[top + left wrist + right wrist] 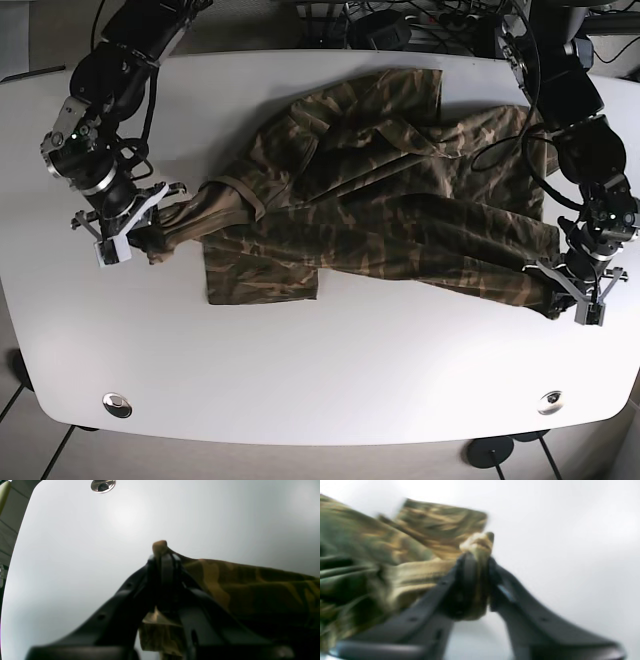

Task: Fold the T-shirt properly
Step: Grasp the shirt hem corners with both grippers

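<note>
Two black grippers, each clenched on cloth. The right gripper [476, 555] pinches a bunched tan nub of fabric between its jaws; in the base view it sits at the scene's left, holding what appears to be the shoulder or collar end. The left gripper [163, 557] clamps a small fold at the scene's right, on the near hem corner.

Risks, as judged: both holds are thin pinches at the cloth's edge, so a pull outward could slip the fabric free. The right wrist view is blurred, which suggests quick motion; a fast pull could drag the rumpled middle into worse creases. Uneven pull between the arms could skew the fold line.

Item: one camouflage-patterned cotton T-shirt [380, 215], brown, olive and tan. It lies spread across the middle of the white rounded table [320, 390], stretched between the two grippers, wrinkled, with one sleeve toward the far edge and a flap lying toward the near left.
</note>
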You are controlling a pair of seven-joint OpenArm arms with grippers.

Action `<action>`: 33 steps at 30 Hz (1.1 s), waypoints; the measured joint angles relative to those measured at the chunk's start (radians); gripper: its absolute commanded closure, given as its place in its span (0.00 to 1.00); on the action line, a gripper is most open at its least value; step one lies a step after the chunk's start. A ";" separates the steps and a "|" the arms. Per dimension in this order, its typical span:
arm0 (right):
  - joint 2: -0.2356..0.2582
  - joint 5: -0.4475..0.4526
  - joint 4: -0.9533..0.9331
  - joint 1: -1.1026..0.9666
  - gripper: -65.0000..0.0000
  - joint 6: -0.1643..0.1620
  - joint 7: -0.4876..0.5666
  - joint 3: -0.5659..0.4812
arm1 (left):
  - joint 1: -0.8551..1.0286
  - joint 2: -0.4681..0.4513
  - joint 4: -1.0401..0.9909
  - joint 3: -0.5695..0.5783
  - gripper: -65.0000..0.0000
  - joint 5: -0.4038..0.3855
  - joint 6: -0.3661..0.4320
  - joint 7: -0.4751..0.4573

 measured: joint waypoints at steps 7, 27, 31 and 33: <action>0.040 0.387 0.003 -0.201 0.10 -0.004 -0.089 0.149 | 0.031 0.000 0.007 -0.019 1.00 0.004 0.001 -0.002; 0.103 0.130 -0.581 0.198 0.10 -0.009 -0.062 -0.106 | 0.031 0.006 0.006 -0.014 1.00 0.004 0.001 -0.002; 0.098 0.129 -0.602 0.186 0.10 -0.008 -0.018 -0.188 | 0.031 0.006 0.005 -0.014 1.00 0.004 0.001 -0.002; 0.100 0.129 -0.602 0.162 0.10 -0.008 0.006 -0.238 | 0.031 0.006 0.005 -0.014 1.00 0.004 0.001 -0.002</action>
